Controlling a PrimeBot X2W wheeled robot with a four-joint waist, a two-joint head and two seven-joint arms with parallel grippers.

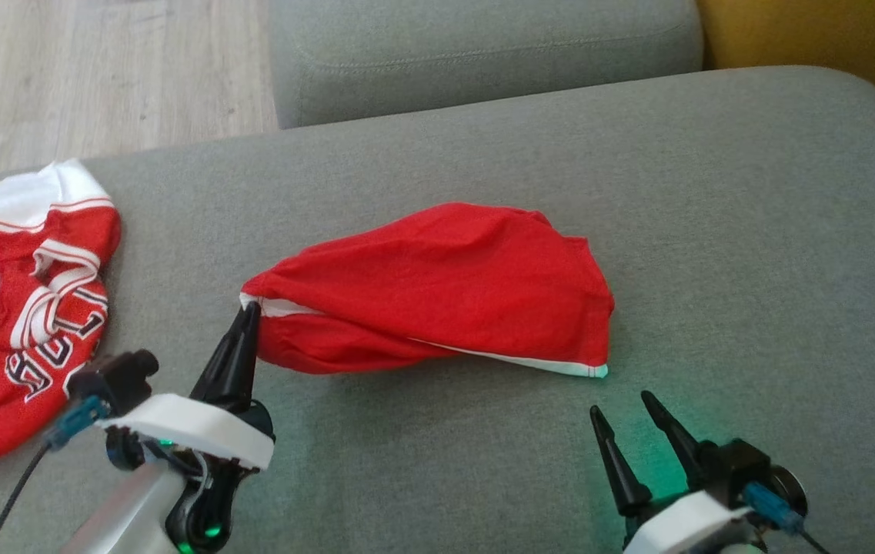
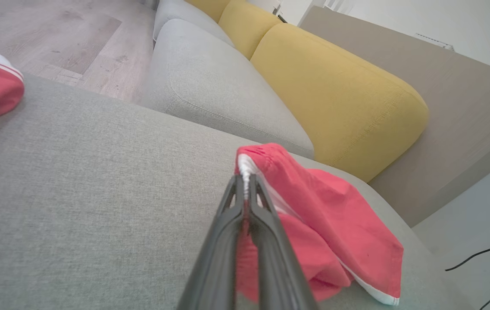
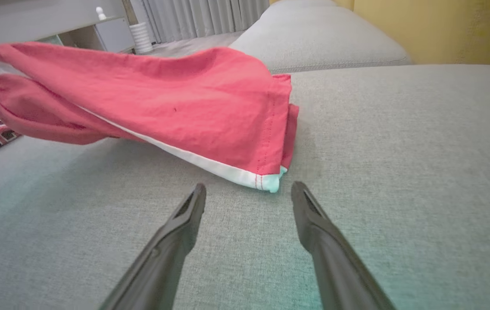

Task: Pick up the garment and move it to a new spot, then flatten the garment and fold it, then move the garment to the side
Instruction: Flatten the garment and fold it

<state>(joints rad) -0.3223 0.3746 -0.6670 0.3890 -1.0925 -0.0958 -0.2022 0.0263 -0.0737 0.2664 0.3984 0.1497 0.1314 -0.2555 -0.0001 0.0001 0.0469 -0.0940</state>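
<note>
The garment (image 1: 445,285) is a pair of red shorts with white trim, lying on the grey sofa seat (image 1: 753,231). My left gripper (image 1: 248,312) is shut on its white-edged waistband corner and lifts that end off the cushion; the pinch shows close up in the left wrist view, where the left gripper (image 2: 245,183) clamps the garment (image 2: 335,215). My right gripper (image 1: 622,412) stands open just in front of the garment's lower right hem corner, not touching it. In the right wrist view the right gripper (image 3: 248,191) frames that corner of the garment (image 3: 163,99).
A red and white jersey (image 1: 14,308) with dark lettering lies at the seat's left end. A second grey cushion (image 1: 483,54) and wooden floor (image 1: 98,69) lie beyond. Yellow back cushions (image 2: 335,90) line the sofa. Bare seat extends to the right.
</note>
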